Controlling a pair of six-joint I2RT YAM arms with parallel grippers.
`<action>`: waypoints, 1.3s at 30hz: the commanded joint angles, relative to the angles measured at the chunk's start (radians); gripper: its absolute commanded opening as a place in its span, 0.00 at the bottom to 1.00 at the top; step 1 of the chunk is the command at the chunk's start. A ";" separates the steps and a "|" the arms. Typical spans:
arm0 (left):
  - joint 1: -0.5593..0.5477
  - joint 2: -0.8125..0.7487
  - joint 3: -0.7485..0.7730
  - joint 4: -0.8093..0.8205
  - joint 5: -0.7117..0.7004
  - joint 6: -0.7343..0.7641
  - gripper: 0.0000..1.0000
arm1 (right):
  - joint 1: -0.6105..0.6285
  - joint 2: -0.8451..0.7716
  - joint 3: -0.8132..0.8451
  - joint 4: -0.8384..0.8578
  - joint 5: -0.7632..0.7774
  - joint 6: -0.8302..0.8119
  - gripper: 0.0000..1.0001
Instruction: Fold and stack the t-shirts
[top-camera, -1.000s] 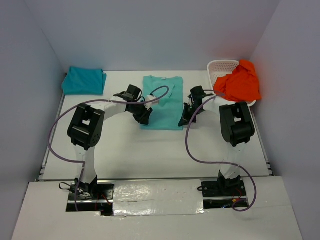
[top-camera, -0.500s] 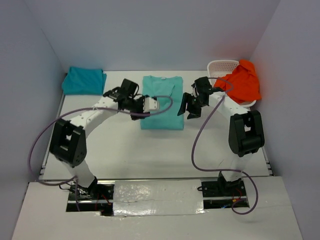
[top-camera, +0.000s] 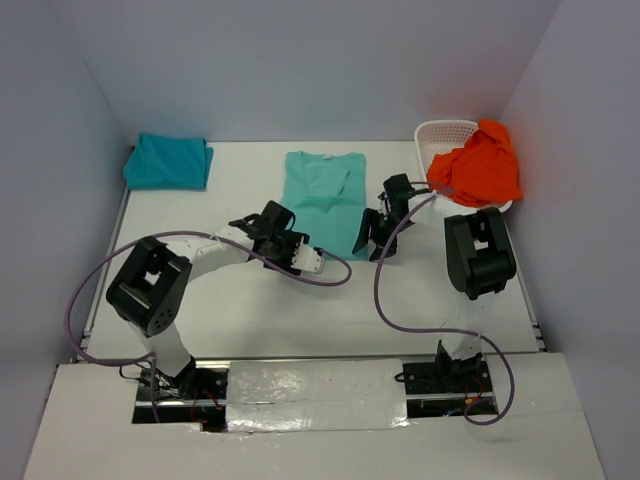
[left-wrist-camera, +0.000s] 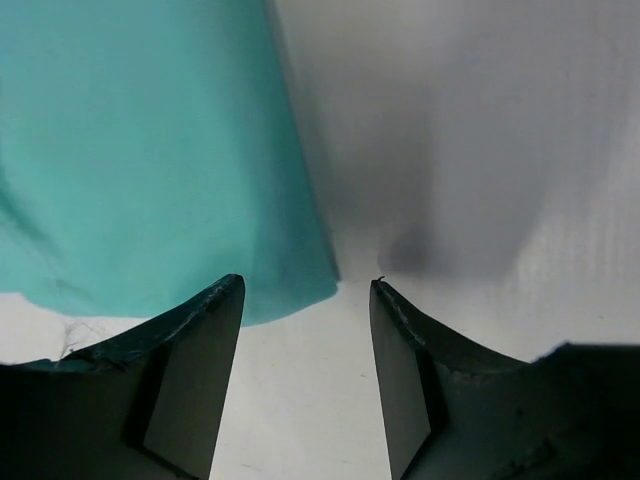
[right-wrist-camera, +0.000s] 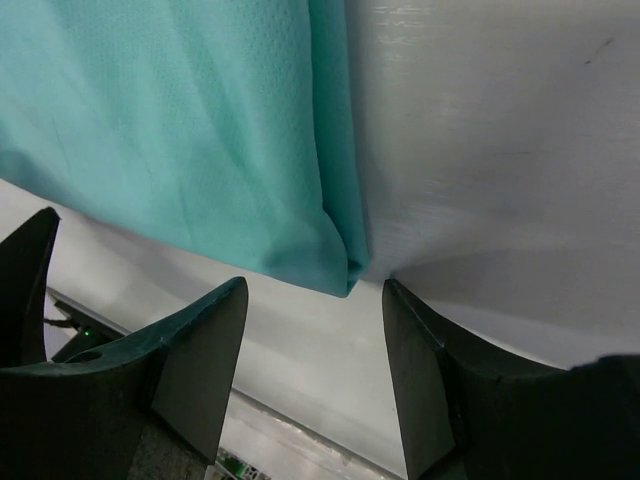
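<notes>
Two sets of jaws, both spread wide, both empty! The left gripper (left-wrist-camera: 305, 285) hangs over the table (top-camera: 300, 310) with its fingers apart, and the near left corner of the mint shirt (top-camera: 322, 195) sits just past its tips. Nothing is pinched. The right gripper (right-wrist-camera: 315, 285) mirrors it at the near right corner, which lines up with the gap, and no cloth is clamped there either.

Moving outward, the mint shirt lies flat at twelve o'clock from the table's middle, collar at the far end. It looks narrowed, as if its sides are tucked in. The teal shirt (top-camera: 168, 162) rests folded at ten o'clock. The orange shirt (top-camera: 480, 165) is heaped over the basket (top-camera: 440, 132) at two o'clock, not yet folded.

Here is the danger. If one side bites and the other slides off, the hem comes up crooked and the fold goes askew. A shallow pinch could also take the top layer alone and peel the tucked sides open. Watch the left arm's cable (top-camera: 335, 280) too: it loops just near of the hem and could drag the cloth.

From above, the left wrist covers its own fingertips and part of the hem. How many layers lie at each corner is hard to make out, and so is whether the pads touch the table. The orange shirt hides whatever is in the basket.
</notes>
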 joint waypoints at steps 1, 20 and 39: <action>-0.003 0.000 -0.012 0.082 -0.032 -0.030 0.65 | 0.007 0.021 -0.045 0.061 -0.013 0.012 0.64; -0.023 0.048 -0.052 0.174 -0.079 -0.170 0.00 | -0.005 0.035 -0.028 0.124 -0.054 0.040 0.00; -0.103 -0.272 -0.012 -0.456 0.167 -0.259 0.00 | 0.162 -0.435 -0.349 -0.130 -0.186 -0.083 0.00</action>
